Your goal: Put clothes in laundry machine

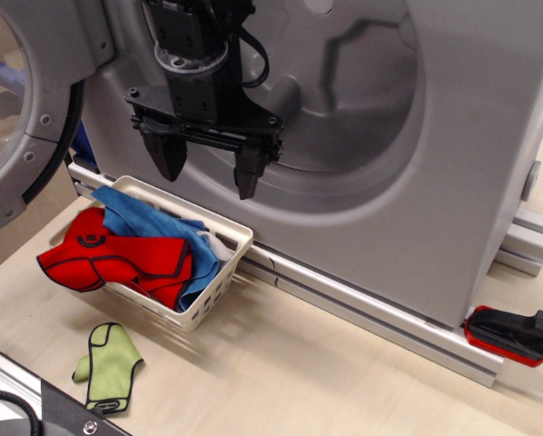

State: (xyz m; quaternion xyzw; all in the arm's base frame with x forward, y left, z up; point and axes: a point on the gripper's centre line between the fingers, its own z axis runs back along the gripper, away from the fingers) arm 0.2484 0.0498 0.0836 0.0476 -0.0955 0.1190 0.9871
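Inside the white basket (224, 270) lie clothes (131, 252), below the spread, empty claw (208, 169).

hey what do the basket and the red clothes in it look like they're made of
The basket looks like moulded plastic: white, slightly glossy, with a stiff slotted lattice wall. The red clothes look like soft matte fabric, possibly neoprene-like or fleece: they fold and drape over the rim, with stitched black trim edging.
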